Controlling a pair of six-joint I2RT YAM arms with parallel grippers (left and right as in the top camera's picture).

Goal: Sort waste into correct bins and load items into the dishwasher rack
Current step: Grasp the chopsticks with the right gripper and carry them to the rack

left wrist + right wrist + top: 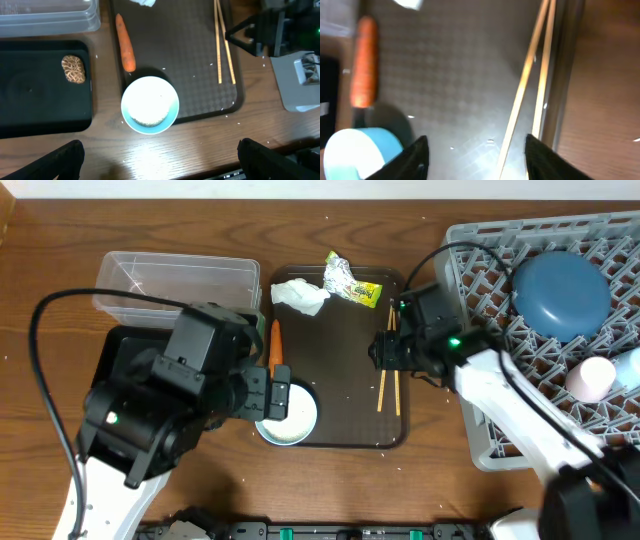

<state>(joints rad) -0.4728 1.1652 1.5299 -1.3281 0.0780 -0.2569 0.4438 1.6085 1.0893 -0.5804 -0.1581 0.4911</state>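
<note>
My left gripper (160,162) is open and empty, high above the table near the white bowl (150,105), which sits at the serving tray's front-left corner (288,415). The orange carrot (125,50) lies beyond the bowl. A brown food lump (73,68) sits in the black tray (30,105). My right gripper (480,160) is half open, closing and empty, hovering over the chopsticks (527,85) at the tray's right edge (388,375). The napkin (300,295) and the wrapper (350,280) lie at the tray's back. Rice grains (218,63) are scattered.
The clear tub (175,280) stands at the back left. The grey rack (500,330) at the right holds the dark blue dish (560,295) and the pink cup (590,378). The dark brown serving tray (340,350) fills the centre.
</note>
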